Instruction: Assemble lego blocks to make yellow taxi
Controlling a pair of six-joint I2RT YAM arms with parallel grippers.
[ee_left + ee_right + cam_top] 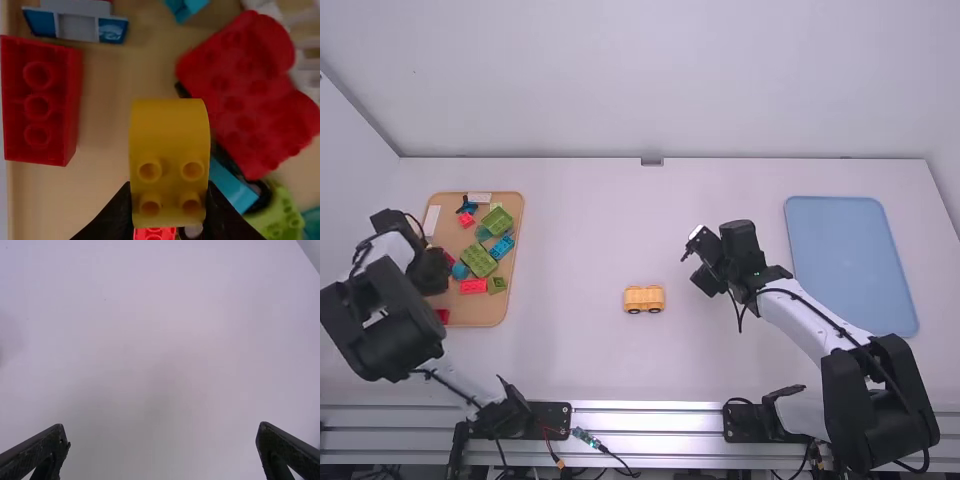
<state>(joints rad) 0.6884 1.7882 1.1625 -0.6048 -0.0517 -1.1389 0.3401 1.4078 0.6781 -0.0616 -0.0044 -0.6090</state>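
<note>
Walls edge the white table; left gripper holds a yellow block, right gripper stands wide.

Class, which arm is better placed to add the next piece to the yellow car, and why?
Probably the left: its pincer already grips a yellow block. The right pincer is empty, though nearer the car.
</note>
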